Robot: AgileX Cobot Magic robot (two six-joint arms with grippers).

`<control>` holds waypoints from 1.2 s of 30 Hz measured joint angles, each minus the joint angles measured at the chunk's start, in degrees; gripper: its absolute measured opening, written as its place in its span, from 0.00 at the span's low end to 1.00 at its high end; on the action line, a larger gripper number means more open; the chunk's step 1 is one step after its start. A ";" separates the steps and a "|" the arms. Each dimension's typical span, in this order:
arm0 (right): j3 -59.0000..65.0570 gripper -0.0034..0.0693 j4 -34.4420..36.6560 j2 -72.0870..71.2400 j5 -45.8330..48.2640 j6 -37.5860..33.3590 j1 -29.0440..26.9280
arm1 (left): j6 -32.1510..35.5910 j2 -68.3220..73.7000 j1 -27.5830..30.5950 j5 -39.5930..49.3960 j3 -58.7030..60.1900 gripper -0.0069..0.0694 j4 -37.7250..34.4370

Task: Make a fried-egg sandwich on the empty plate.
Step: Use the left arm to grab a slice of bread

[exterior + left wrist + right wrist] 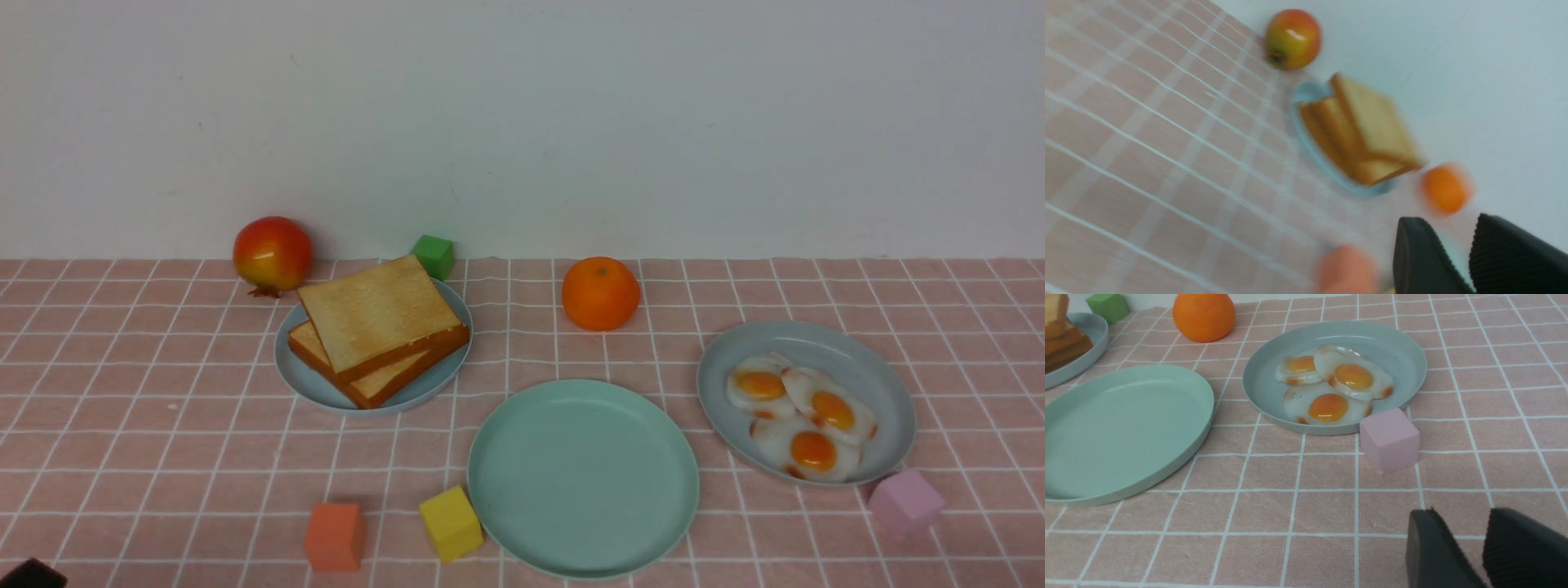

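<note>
Left gripper [1435, 253]: fingers parted, nothing between them; right gripper [1449, 543]: same, parted over tile, no load. Step in hand looks like the very start: the green plate [584, 478] is bare, so no part of the sandwich is built. Next move probably calls for the left arm to reach the bread plate [420, 396] and take the upper toast slice [375, 314], which lies skewed on the lower toast slice [378, 388]; pinching by the crust edges seems best, and the lower one could drag along. After that, one egg from the grey-blue plate [886, 441], likely a right-arm job. Three there: front egg [813, 451], right egg [831, 408], left egg [760, 385], overlapping, so two might lift together; they look thin and slick. Green plate sits front and centre, between and nearer than the other two. Around it: yellow block [451, 523] close by its left rim, coral block [335, 536] further left, orange [601, 294] beyond it, pink block [906, 502] by the near rim of the egg plate, green block [433, 256] behind the bread, pomegranate [273, 253] at the far left. Surface is pinkish-brown tile pattern with pale lines [204, 441]; plain pale wall [522, 122] behind.
</note>
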 joint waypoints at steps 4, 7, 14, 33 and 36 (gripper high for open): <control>0.00 0.38 0.00 0.00 0.00 0.00 0.00 | -3.77 0.00 0.00 -5.23 0.00 0.40 -7.25; 0.00 0.38 0.00 0.00 0.00 0.00 0.00 | -3.42 0.00 -0.06 -0.71 -2.55 0.35 -7.57; 0.00 0.38 0.00 0.00 0.00 0.00 0.00 | 13.99 15.01 -0.63 22.14 -23.88 0.11 -1.28; 0.00 0.38 0.00 0.00 0.00 0.00 0.00 | 51.52 78.62 -14.48 37.83 -62.64 0.11 1.40; 0.00 0.38 0.00 0.00 0.00 0.00 -0.06 | 53.44 89.22 -13.30 41.24 -73.12 0.11 4.29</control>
